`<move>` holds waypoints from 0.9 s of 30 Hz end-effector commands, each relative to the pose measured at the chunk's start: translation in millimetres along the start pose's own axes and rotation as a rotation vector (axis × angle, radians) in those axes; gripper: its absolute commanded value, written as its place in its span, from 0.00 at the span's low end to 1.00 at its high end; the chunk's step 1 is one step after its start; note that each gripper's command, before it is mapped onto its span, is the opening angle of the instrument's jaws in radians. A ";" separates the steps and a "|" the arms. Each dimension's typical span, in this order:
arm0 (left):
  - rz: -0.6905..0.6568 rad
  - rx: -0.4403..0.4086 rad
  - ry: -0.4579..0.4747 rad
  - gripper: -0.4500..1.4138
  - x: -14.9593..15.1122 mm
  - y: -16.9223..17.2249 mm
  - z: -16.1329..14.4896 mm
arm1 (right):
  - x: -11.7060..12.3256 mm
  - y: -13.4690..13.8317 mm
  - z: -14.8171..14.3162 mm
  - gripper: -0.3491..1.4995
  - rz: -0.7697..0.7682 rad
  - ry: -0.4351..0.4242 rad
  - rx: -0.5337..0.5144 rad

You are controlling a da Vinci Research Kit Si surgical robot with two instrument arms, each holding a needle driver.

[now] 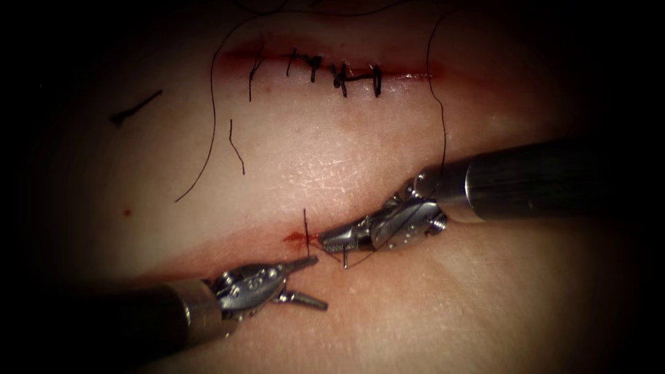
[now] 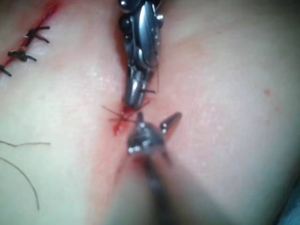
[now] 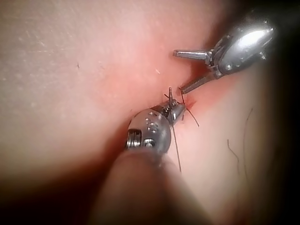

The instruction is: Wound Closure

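While black stitches (image 1: 339, 75) already close the upper red cut (image 1: 325, 69) in the pale pork tissue (image 1: 332, 159), the right steel needle driver (image 1: 331, 241) has its jaws closed amid black thread at the unstitched lower cut (image 1: 277, 244); the left driver (image 1: 313, 280) gapes empty just beside.

the tissue (image 1: 332, 166) carries everything — a stitched cut (image 1: 325, 69) at the far side, loose thread (image 1: 208, 125) and cut ends (image 1: 135, 107) to the left, red fluid (image 1: 296, 238) near.
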 end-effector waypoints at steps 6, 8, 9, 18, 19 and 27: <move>-0.001 -0.003 0.000 0.64 -0.5 0.1 0.9 | -0.1 0.0 0.5 0.00 0.012 -0.009 -0.006; -0.002 -0.003 0.000 0.64 -0.5 0.1 0.9 | -0.1 0.7 0.2 0.00 0.017 -0.011 -0.013; -0.002 -0.003 0.000 0.64 -0.5 0.1 0.9 | 0.0 1.0 0.1 0.00 0.020 -0.015 -0.020; -0.002 -0.003 0.000 0.64 -0.5 0.2 1.0 | -0.4 5.3 -1.6 0.00 0.031 -0.044 -0.076; -0.002 -0.003 0.000 0.64 -0.5 0.2 1.0 | -0.4 5.4 -1.6 0.00 0.033 -0.045 -0.079; -0.002 -0.003 0.000 0.64 -0.5 0.2 0.9 | -1.5 7.2 -2.1 0.00 0.052 -0.050 -0.083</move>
